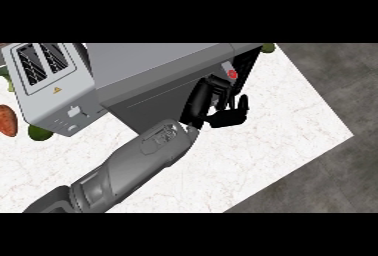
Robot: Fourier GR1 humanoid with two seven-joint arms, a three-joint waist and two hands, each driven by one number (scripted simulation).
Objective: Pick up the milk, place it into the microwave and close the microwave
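Note:
The grey microwave [159, 65] stands at the back of the counter, its dark front door [151, 102] flush with the body. A red button [232, 74] marks its panel at the right end. My left hand [218, 107] comes in on a long forearm from the lower left. It rests against the door's right edge just below the button, with its fingers relaxed and nothing held. No milk shows anywhere. My right hand is out of view.
A silver toaster [52, 82] sits to the left of the microwave. A brown-red vegetable [6, 120] and a green fruit [40, 133] lie beside it. Another green item [267, 48] peeks out behind the microwave. The white counter [280, 130] ends at a corner on the right.

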